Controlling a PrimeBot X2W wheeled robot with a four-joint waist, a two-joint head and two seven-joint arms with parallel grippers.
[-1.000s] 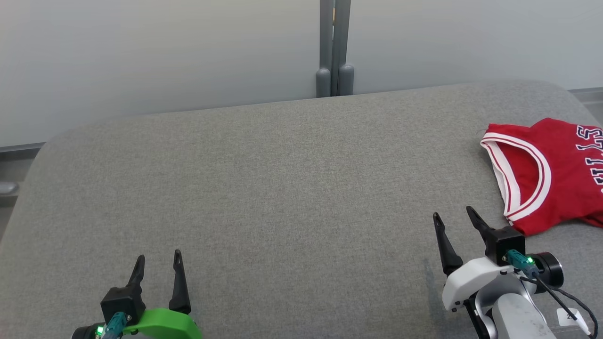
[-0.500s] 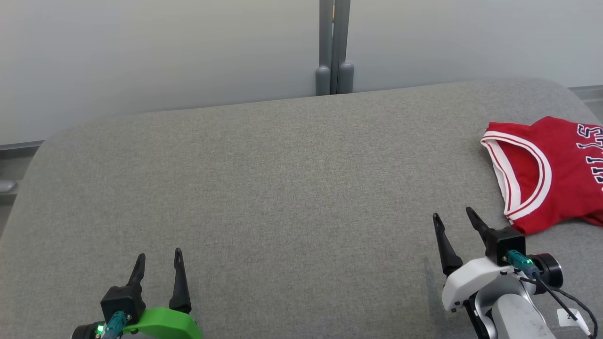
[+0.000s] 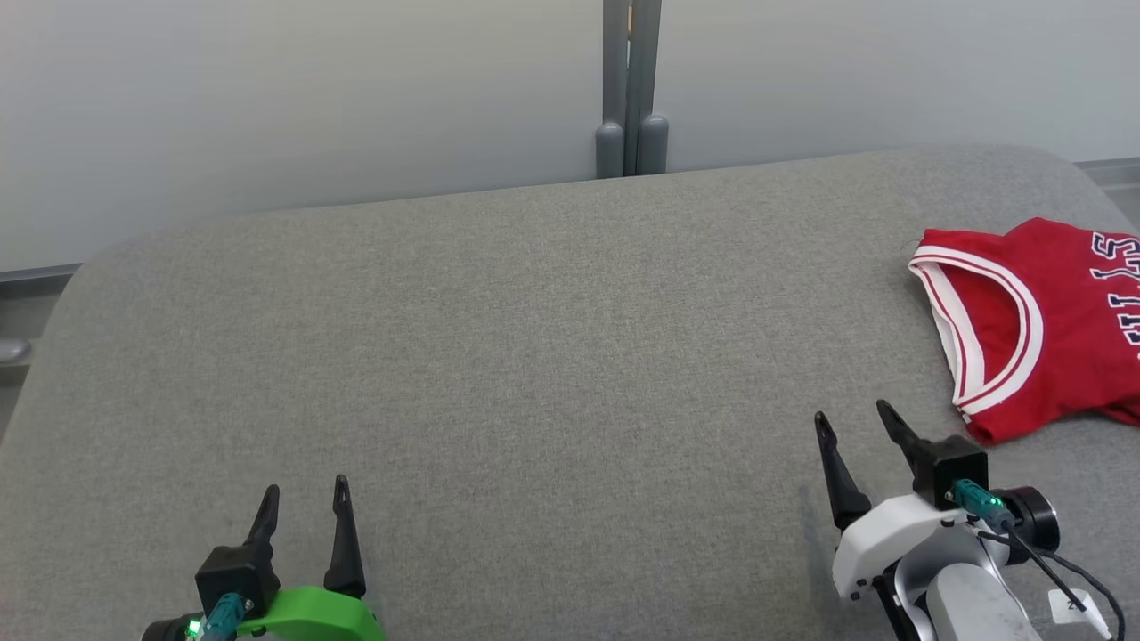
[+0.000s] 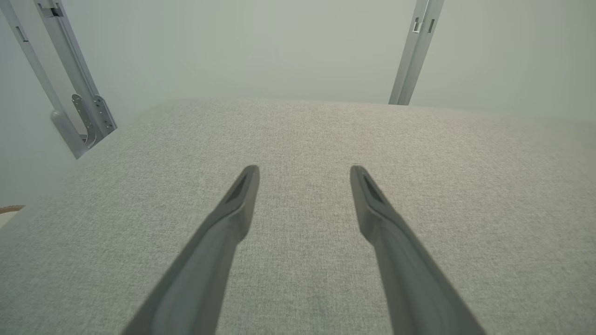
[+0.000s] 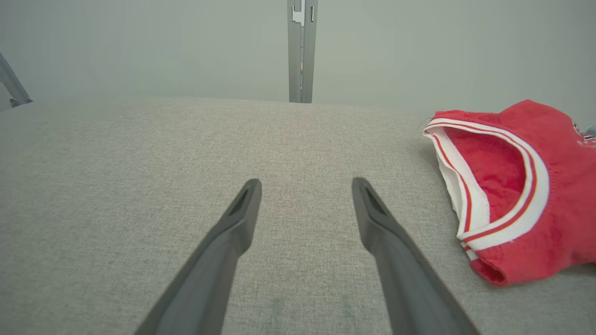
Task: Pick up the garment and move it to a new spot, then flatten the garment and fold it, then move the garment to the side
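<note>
- The red basketball jersey (image 3: 1064, 356) is lying on the grey fabric-covered table (image 3: 534, 356) at its far right side, and the head view's right edge is cutting part of it off.
- It is resting in a compact shape. A white-and-red trimmed neckline is gaping toward the middle of the table, and dark lettering is showing on the top layer.
- The left gripper (image 3: 306, 486) is hovering low over the near left part of the table. Its two fingers are spread well apart and are holding nothing.
- The right gripper (image 3: 850, 411) is waiting near the jersey's near left corner without touching it. Its fingers are likewise parted with only bare table between them.
- From this, the task is looking either barely begun or nearly over, and I am not able to say which with certainty.
- The jersey is sitting off to one side in a doubled-over bundle, which is fitting a garment already folded and set aside.
- Against that, the neckline is standing puffed open and the near hem is looking uneven, so it is not reading as a neat fold.
- If the work is only starting, everything is remaining to be done: the pick-up, the move to the open middle of the table, the flattening, the folding and the final shift aside.
- Either way, nothing is being gripped at this moment, and the wide middle of the table is offering plenty of room.
</note>
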